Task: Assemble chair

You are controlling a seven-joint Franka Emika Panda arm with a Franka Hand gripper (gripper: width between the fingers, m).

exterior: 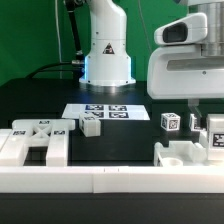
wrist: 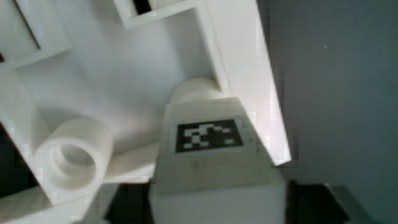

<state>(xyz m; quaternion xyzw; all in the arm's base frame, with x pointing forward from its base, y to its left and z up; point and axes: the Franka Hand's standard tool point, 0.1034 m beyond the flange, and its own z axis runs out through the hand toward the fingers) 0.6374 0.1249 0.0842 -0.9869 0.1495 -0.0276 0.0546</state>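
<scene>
Since the wrist view shows only a tagged wedge-shaped piece [wrist: 215, 150] running up the middle of the frame and no clear fingertips, I can't tell whether the gripper [exterior: 203, 108] is clenched on it or released, so treat that as unknown. The chair is not assembled: its loose parts lie along the worktop edge that carries the border wall [exterior: 110, 182]. There's a big slotted part [exterior: 35, 142] toward the corner at the exterior view's left, a small block [exterior: 91, 125] just off the marker board [exterior: 100, 112], a tagged cube [exterior: 170, 122] further toward the exterior view's right, and a part with a round boss [exterior: 183, 152] near the corner at the exterior view's right, under the gripper. My read: the step in hand is working the tagged piece at that part, grasping or seating, can't say which. To do it well: keep the wrist square to the part, come down slow, and centre the fingers on flat faces, not the taper. Don't nudge the boss, as the part sits just beside the wall and could jam against it. Verify grip before lifting
</scene>
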